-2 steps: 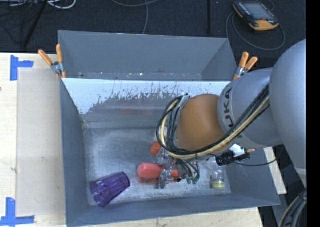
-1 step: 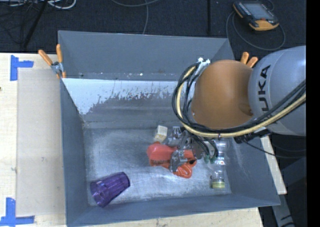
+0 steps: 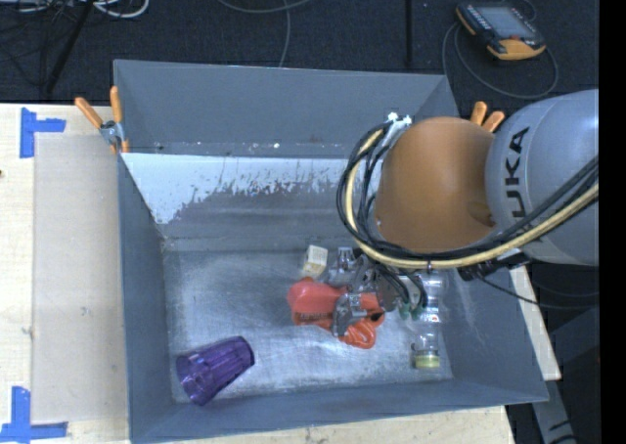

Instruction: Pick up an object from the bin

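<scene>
My gripper (image 3: 349, 307) is low in the middle of the bin, under the orange wrist cover. It sits right on top of a red and orange plastic thing (image 3: 309, 300), whose red lump sticks out to the left while an orange end (image 3: 362, 334) pokes out below. A small cream block (image 3: 315, 258) lies just up and left of the gripper. A clear little bottle with a yellow-green cap (image 3: 425, 346) lies to the right of it, near the bin's right wall.
A purple ribbed cup (image 3: 213, 367) lies on its side in the bin's near left corner. The arm and its looped cables hang over the right half of the bin and hide the floor beneath.
</scene>
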`<state>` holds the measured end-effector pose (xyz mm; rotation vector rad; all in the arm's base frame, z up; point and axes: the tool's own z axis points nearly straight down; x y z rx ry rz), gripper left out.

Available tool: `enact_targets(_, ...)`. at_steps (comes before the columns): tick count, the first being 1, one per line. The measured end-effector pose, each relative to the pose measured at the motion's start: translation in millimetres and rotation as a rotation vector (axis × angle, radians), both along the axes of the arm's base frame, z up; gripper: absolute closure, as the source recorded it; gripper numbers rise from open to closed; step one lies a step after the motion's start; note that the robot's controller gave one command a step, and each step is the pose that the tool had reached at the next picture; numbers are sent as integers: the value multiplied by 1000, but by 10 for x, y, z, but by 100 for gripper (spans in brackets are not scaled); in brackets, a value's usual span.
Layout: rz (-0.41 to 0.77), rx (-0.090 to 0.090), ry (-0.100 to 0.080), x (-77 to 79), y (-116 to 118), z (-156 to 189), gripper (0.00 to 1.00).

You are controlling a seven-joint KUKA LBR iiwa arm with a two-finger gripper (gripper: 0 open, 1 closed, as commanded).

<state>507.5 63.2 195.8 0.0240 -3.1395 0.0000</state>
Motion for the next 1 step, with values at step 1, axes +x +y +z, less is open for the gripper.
enact_targets(1,22,-1,8,36,-23,401,100)
